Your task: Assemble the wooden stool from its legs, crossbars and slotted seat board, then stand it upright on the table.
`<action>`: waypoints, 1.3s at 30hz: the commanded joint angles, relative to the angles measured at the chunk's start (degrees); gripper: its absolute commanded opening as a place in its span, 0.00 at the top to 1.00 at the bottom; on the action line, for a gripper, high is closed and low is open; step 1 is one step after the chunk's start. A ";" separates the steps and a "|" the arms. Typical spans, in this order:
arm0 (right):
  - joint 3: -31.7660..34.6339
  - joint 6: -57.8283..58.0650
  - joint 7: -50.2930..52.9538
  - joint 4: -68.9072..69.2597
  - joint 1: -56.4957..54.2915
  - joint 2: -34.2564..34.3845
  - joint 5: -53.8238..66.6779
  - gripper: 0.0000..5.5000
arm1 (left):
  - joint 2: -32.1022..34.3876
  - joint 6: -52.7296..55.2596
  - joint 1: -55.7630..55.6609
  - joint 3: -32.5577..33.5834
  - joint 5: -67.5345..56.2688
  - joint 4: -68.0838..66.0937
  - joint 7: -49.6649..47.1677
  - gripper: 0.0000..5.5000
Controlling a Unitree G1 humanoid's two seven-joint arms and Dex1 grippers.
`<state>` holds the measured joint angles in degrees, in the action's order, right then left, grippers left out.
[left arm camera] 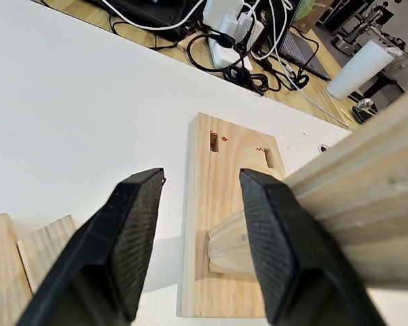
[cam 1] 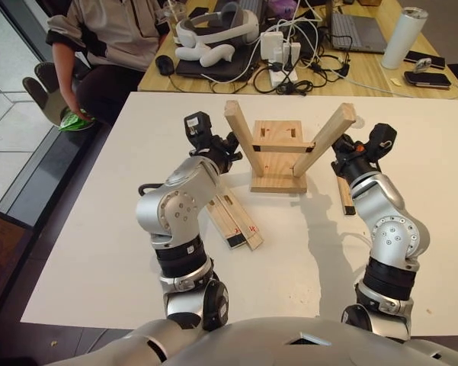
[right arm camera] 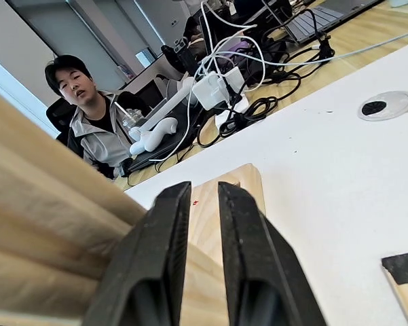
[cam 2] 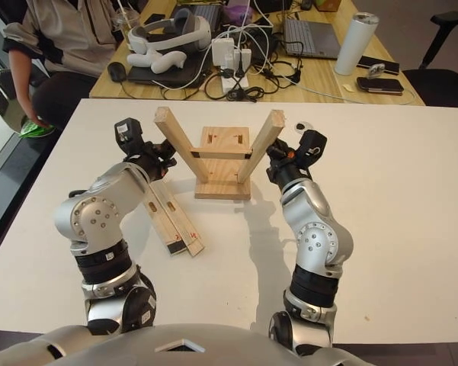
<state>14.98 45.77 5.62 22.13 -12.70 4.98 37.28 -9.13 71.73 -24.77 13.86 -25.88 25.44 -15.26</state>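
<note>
The slotted seat board (cam 1: 278, 179) lies flat at the middle of the white table. Two legs stand in it, splayed in a V: the left leg (cam 1: 241, 137) and the right leg (cam 1: 329, 136), joined by a crossbar (cam 1: 283, 149). My left gripper (cam 1: 232, 149) is open beside the left leg; in the left wrist view its fingers (left arm camera: 139, 231) are spread wide around the foot of that leg. My right gripper (cam 1: 341, 150) is shut, pressed against the outer side of the right leg (right arm camera: 47, 204).
Two loose wooden pieces (cam 1: 236, 219) lie side by side under my left forearm. Another piece (cam 1: 345, 197) lies by my right forearm. Behind the table, a desk holds a headset (cam 1: 213, 34), cables, a laptop and a tumbler (cam 1: 402, 36). The table's left edge drops off.
</note>
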 commanded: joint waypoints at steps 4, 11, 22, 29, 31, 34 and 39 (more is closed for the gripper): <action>0.02 2.56 0.70 -0.29 -3.78 1.11 5.06 0.86 | -14.57 11.45 0.35 0.99 -6.07 3.78 -0.87 0.62; 6.42 -6.20 -2.32 1.95 -13.97 -7.52 4.99 0.86 | 6.28 5.44 -3.93 6.08 -2.53 2.66 3.84 0.62; 6.30 -0.25 -13.23 -7.99 -40.83 -26.60 15.84 0.86 | 12.90 -3.71 -9.91 13.06 -3.57 -0.43 7.74 0.62; -8.95 27.83 -4.46 -3.88 3.27 -24.19 15.14 0.86 | 12.08 -5.25 -9.83 12.84 -3.15 -1.15 6.97 0.62; -9.47 24.37 -4.33 -3.72 1.69 -24.05 13.45 0.86 | 11.64 -5.66 -9.63 12.62 -2.99 -1.12 6.82 0.62; -7.79 17.69 -3.78 -5.47 -3.66 -23.66 10.98 0.86 | 11.57 -6.62 -9.87 12.13 -2.93 -1.82 6.88 0.62; -7.48 8.33 -6.68 -4.44 -11.38 -23.11 7.03 0.86 | 11.70 -7.69 -9.80 11.86 -3.14 -2.14 6.70 0.62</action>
<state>7.15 58.04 0.35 16.83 -19.81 -18.23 45.78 2.30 64.20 -34.59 26.26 -29.20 23.96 -8.16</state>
